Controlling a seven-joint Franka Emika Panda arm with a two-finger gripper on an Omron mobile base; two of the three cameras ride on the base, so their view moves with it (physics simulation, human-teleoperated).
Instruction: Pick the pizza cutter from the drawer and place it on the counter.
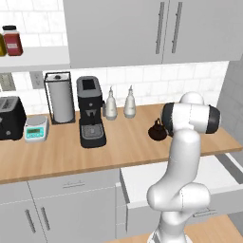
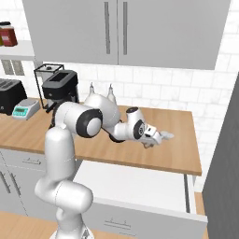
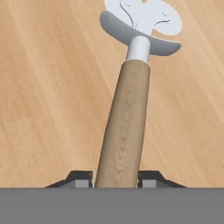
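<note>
Long light-brown wood-grain counter (image 2: 177, 140) beneath; pincer (image 3: 116, 180) clamped on brown wooden handle of silvery-wheeled pizza cutter (image 3: 124, 122); wide white drawer (image 2: 140, 186) open below.

One pizza cutter (image 3: 127, 109), held in the one pincer (image 3: 117, 180). One drawer (image 2: 140, 186), pulled open under the one table (image 1: 57, 152). On the table stand two pale bottles (image 1: 110, 104) side by side, one coffee machine (image 1: 90, 111), one paper towel holder (image 1: 60, 97), one small scale (image 1: 36, 128), one black toaster (image 1: 10, 117) and one dark knobbed pot (image 1: 157, 130). On the wall shelf (image 1: 33, 57), one red-filled jar (image 1: 12, 41). Two outlet plates (image 1: 36, 79) on the tiles.
</note>
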